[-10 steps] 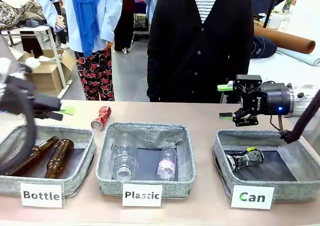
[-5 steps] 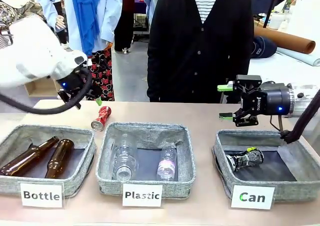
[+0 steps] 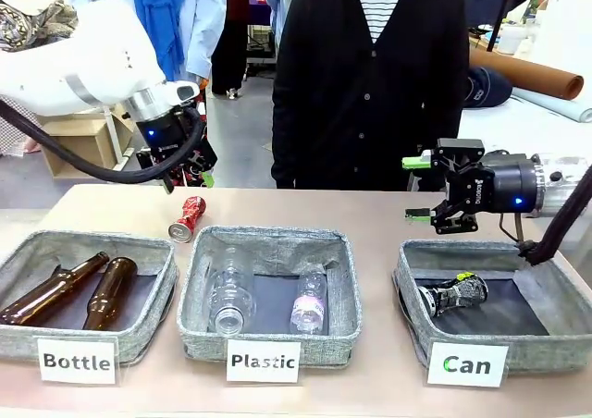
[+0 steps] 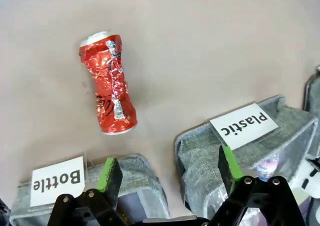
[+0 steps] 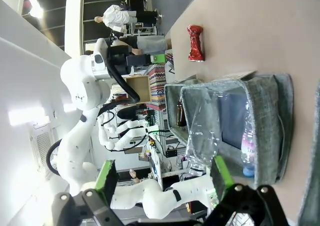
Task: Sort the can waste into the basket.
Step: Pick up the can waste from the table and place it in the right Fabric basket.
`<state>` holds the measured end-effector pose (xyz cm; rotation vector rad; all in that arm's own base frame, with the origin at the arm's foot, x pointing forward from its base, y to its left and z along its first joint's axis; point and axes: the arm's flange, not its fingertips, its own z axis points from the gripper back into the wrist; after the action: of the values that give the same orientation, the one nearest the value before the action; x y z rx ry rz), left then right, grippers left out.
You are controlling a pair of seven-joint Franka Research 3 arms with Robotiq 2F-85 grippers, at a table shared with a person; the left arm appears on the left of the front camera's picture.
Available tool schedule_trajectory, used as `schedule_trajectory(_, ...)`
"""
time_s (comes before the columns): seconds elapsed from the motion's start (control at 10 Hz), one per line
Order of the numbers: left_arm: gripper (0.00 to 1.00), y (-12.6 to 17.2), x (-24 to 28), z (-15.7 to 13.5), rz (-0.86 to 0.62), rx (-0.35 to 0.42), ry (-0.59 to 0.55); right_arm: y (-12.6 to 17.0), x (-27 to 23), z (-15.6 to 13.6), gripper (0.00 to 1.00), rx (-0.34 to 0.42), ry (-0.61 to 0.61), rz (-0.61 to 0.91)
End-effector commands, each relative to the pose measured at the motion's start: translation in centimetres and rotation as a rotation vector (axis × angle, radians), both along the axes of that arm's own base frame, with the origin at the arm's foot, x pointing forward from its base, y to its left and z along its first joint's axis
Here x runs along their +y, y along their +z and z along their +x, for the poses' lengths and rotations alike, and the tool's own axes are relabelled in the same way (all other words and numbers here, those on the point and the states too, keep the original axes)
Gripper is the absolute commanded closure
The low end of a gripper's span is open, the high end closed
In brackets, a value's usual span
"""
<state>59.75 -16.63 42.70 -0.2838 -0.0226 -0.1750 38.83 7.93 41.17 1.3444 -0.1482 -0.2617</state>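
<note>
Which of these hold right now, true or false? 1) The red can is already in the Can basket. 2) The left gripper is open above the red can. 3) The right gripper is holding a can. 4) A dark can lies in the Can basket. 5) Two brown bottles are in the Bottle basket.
1) False: the red can lies on the table, behind the Bottle basket and the Plastic basket.
2) True: the left gripper is open, hovering over it.
3) False: the right gripper is open and empty.
4) True: the dark can lies in the Can basket.
5) True: the brown bottles lie there.
</note>
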Motion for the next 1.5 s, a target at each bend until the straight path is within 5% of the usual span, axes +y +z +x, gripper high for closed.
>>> schedule_trajectory(0.0,0.0,-1.7,1.0,0.9,0.016,0.004,0.015,0.1,0.0,0.0,0.0,-0.001,-0.008,-0.007)
schedule_trajectory(0.5,0.0,-9.3,0.2,2.5,0.104,-0.09,-0.013,0.1,0.0,0.0,0.0,-0.001,-0.008,-0.007)
schedule_trajectory(0.9,0.0,-10.3,0.3,2.7,0.107,-0.155,-0.011,0.1,0.0,0.0,0.0,-0.001,-0.008,-0.007)
schedule_trajectory(1.0,0.51,-10.4,0.4,2.8,0.139,-0.153,-0.001,0.1,0.0,0.0,0.0,-0.001,-0.008,-0.007)
schedule_trajectory(1.1,0.59,-10.8,0.5,2.8,0.127,-0.137,-0.016,0.1,0.0,0.0,0.0,-0.001,-0.008,-0.007)
schedule_trajectory(1.2,1.0,-11.1,0.6,2.8,0.137,-0.126,-0.009,0.1,0.0,0.0,0.0,-0.001,-0.008,-0.007)
schedule_trajectory(1.4,1.0,-11.2,0.7,2.9,0.142,-0.118,-0.025,0.1,0.0,0.0,0.0,-0.001,-0.008,-0.007)
